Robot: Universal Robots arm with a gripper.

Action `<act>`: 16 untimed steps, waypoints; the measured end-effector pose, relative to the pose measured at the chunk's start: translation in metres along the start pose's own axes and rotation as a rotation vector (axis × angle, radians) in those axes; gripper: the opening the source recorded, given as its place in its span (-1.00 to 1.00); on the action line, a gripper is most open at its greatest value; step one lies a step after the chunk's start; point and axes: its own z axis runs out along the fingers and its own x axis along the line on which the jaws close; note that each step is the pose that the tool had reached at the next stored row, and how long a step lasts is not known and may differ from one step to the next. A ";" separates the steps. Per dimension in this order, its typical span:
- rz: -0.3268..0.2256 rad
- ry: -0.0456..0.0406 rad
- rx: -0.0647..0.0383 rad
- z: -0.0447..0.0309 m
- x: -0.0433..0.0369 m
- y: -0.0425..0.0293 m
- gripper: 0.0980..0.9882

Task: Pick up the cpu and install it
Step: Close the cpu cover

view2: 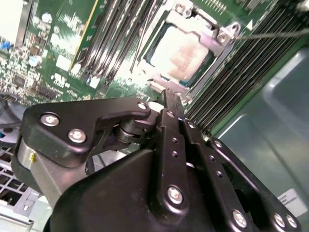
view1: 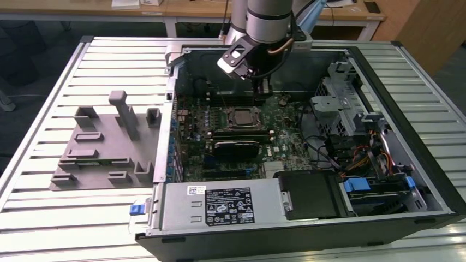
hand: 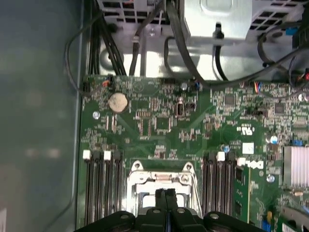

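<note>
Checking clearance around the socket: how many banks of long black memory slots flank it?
2. In the first wrist view, one bank sits on one side of the silvery metal-framed square socket, the other bank opposite; the black gripper covers part of the socket. None seems hidden.

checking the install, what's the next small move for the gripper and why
Probably lift the gripper straight up a little. The cpu already lies in the socket, and the gripper is shut on nothing with its tips close over the socket's edge, so any sideways move risks a knock.

Cpu point(view1: 243, 117) on mobo point(view1: 287, 147), inside case point(view1: 306, 238); tray point(view1: 95, 150) beside case.
</note>
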 end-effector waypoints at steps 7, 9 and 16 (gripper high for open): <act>0.000 0.0000 0.000 0.0018 0.0003 -0.0111 -0.98; 0.000 0.0000 0.000 0.0025 0.0003 -0.0132 -0.98; 0.000 -0.0001 0.000 0.0072 -0.0009 -0.0195 -0.98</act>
